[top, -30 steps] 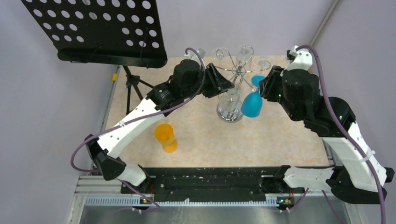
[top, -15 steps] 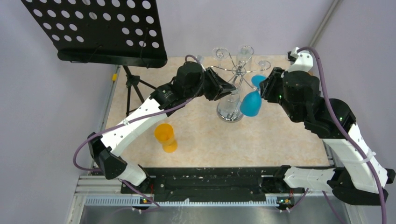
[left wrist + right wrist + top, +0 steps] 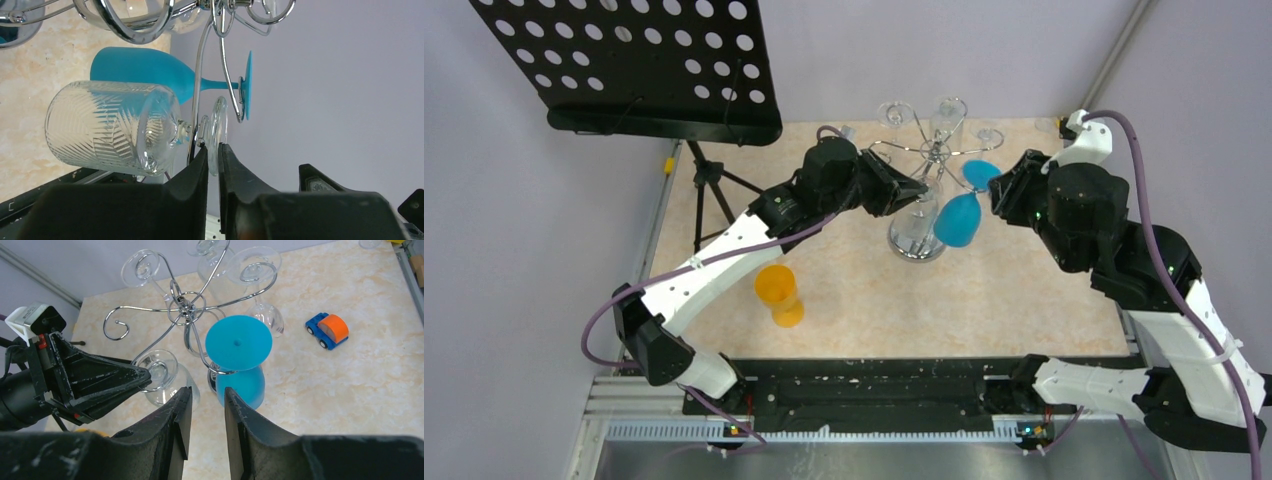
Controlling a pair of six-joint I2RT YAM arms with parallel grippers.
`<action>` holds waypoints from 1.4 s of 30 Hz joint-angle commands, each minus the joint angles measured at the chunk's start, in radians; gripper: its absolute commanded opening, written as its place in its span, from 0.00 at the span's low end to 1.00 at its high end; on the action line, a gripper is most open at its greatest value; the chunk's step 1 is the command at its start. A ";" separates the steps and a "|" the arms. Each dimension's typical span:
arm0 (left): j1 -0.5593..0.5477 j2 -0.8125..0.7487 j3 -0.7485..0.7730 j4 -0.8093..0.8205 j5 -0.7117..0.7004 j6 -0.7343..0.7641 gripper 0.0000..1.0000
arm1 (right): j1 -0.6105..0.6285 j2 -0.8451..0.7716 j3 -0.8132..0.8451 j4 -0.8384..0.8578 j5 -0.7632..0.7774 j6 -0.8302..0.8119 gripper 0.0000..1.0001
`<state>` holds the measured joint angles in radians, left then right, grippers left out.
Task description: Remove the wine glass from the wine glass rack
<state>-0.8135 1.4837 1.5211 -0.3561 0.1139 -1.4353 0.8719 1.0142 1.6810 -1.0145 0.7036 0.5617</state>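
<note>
You closed the left gripper onto the clear wine glass's foot on the wine glass rack, so unhooking looked next; the right gripper hung open, empty.

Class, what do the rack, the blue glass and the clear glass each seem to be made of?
Rack: chromed metal wire, mirror-bright. Blue glass: opaque and matte, so plastic or coated glass. Clear glass: transparent with a cut leaf pattern; glass, possibly clear plastic.

White-shelled arms with black joints, black jaws and purple cables.
</note>
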 commanded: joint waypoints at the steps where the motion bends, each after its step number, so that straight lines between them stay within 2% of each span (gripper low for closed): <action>1: 0.008 0.009 -0.022 0.000 -0.031 0.002 0.11 | -0.011 -0.012 -0.009 0.039 0.017 0.005 0.32; 4: 0.008 0.000 -0.026 0.005 -0.030 0.018 0.00 | -0.011 -0.012 -0.011 0.043 0.017 0.006 0.32; 9: 0.009 -0.033 -0.031 0.031 -0.018 0.054 0.00 | -0.011 -0.010 -0.010 0.050 0.015 0.004 0.31; 15: 0.012 -0.076 -0.056 0.138 0.060 0.049 0.00 | -0.011 -0.008 -0.008 0.059 0.011 0.003 0.31; 28: 0.038 -0.150 -0.061 0.129 0.039 0.079 0.00 | -0.011 -0.001 -0.007 0.056 -0.013 0.030 0.30; 37: 0.063 -0.135 -0.045 0.139 0.026 0.109 0.00 | -0.011 -0.002 -0.014 0.061 -0.032 0.042 0.31; 38: 0.065 -0.130 -0.040 0.141 0.029 0.112 0.00 | -0.010 -0.003 -0.016 0.063 -0.036 0.042 0.32; 42: 0.072 -0.103 -0.021 0.159 0.046 0.118 0.00 | -0.011 -0.028 -0.046 0.106 -0.079 0.023 0.50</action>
<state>-0.7574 1.3842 1.4502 -0.3141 0.1555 -1.3361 0.8719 1.0088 1.6608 -0.9695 0.6735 0.5983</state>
